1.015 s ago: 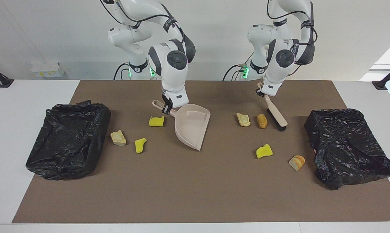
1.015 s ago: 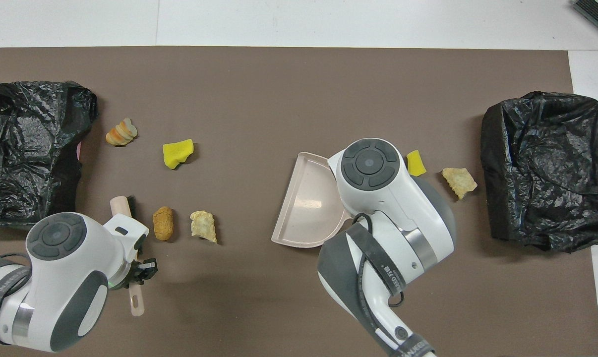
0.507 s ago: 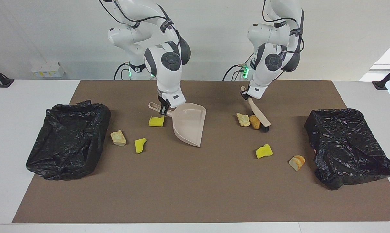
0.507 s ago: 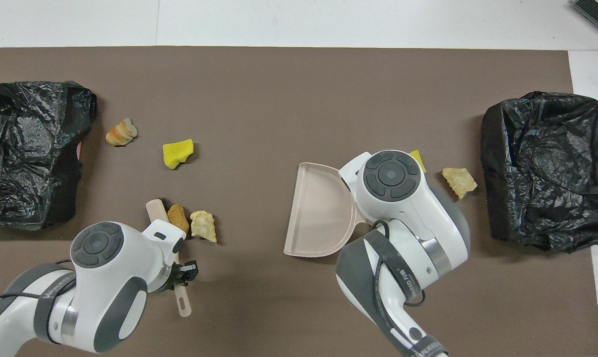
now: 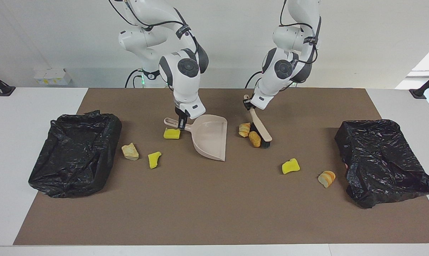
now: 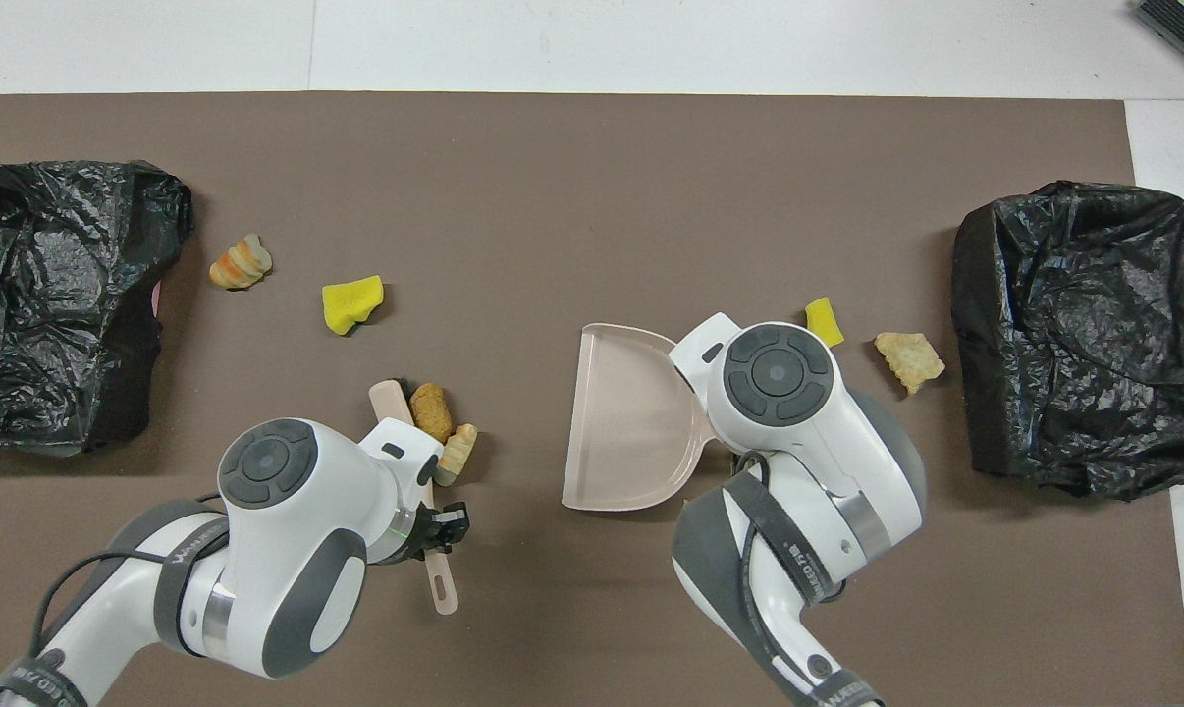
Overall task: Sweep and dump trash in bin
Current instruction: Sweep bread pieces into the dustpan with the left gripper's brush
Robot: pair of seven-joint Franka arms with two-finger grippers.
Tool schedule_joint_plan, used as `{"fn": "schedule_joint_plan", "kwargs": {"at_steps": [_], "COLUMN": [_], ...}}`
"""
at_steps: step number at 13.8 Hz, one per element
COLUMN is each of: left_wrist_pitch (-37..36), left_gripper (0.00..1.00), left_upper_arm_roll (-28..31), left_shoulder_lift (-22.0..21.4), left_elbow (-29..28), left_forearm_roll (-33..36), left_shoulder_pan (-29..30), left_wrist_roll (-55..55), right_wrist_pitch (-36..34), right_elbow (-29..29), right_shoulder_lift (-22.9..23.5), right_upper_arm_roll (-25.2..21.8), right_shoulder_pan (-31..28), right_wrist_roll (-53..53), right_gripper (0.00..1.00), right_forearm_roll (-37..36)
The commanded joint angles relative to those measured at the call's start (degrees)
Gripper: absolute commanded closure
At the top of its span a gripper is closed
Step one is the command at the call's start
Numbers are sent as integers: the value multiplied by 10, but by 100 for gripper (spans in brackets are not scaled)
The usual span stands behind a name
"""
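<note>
1. Starting at the arms: left gripper (image 5: 247,104) pinched tight on the handle of the brush (image 5: 261,129); right gripper (image 5: 181,122) pressed shut on the handle of the dustpan (image 5: 209,140).
2. Nearest trash: a yellow sponge chunk (image 5: 171,133) just beside the dustpan handle, outside the pan's mouth. Risk: getting nudged by the handle or simply missed.
3. Next out: an orange-beige lump (image 5: 244,129) and a brown lump (image 5: 254,138) touching the bristle side of the brush, apart from the pan's open edge. Risk: rounded lumps rolling off around the brush tip, or sliding under the lip if the pan sits tilted.
4. Farther out, toward the right arm's end: a beige lump (image 5: 130,151) and a yellow chunk (image 5: 154,159), near one black-bagged bin (image 5: 75,153).
5. Farthest, toward the left arm's end: a yellow sponge (image 5: 290,166) and a striped piece (image 5: 326,178), the latter close to the other bin (image 5: 381,160). Risk: loose bag folds catching a dumped load.
</note>
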Motion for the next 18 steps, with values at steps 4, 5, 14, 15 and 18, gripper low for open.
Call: {"fn": "schedule_joint_plan", "kwargs": {"at_steps": [4, 5, 14, 15, 18], "left_wrist_pitch": [32, 30, -70, -83, -107], "left_gripper": [100, 100, 100, 100, 100], "left_upper_arm_roll": [-54, -69, -68, -67, -67], "left_shoulder_lift": [39, 43, 66, 72, 115], "left_elbow": [57, 71, 173, 189, 240], "left_forearm_roll": [-55, -57, 56, 80, 157], "left_shoulder_pan": [-22, -21, 57, 78, 150], "left_wrist_roll": [-7, -7, -7, -3, 24], "right_wrist_pitch": [44, 45, 44, 44, 44], "right_elbow": [-12, -12, -9, -9, -9], "right_shoulder_lift": [15, 17, 20, 20, 20], "right_upper_arm_roll": [4, 4, 4, 4, 4], "right_shoulder_pan": [12, 13, 13, 13, 13], "right_wrist_roll": [-12, -8, -7, -5, -1], "right_gripper": [100, 100, 100, 100, 100], "right_forearm_roll": [-12, -12, -11, -11, -11]}}
